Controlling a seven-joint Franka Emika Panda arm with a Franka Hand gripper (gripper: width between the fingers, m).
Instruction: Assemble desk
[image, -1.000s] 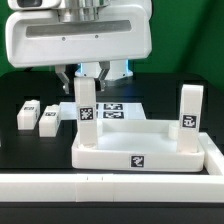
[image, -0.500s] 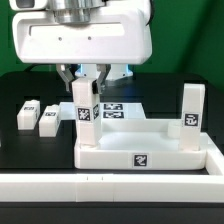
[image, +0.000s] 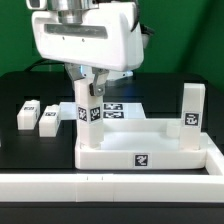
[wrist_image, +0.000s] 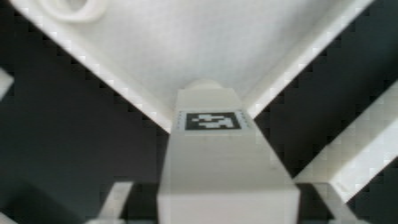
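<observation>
The gripper (image: 88, 90) clamps the leg (image: 88, 125) (jaws partly closed), upright in the top's (image: 110, 155) corner; an off-axis twist could jam it.

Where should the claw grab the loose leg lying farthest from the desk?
Probably from straight above, pinching the loose leg across its long flat sides near the middle. It lies flat on the table, so its underside is out of reach; the second loose leg lies close beside.
</observation>
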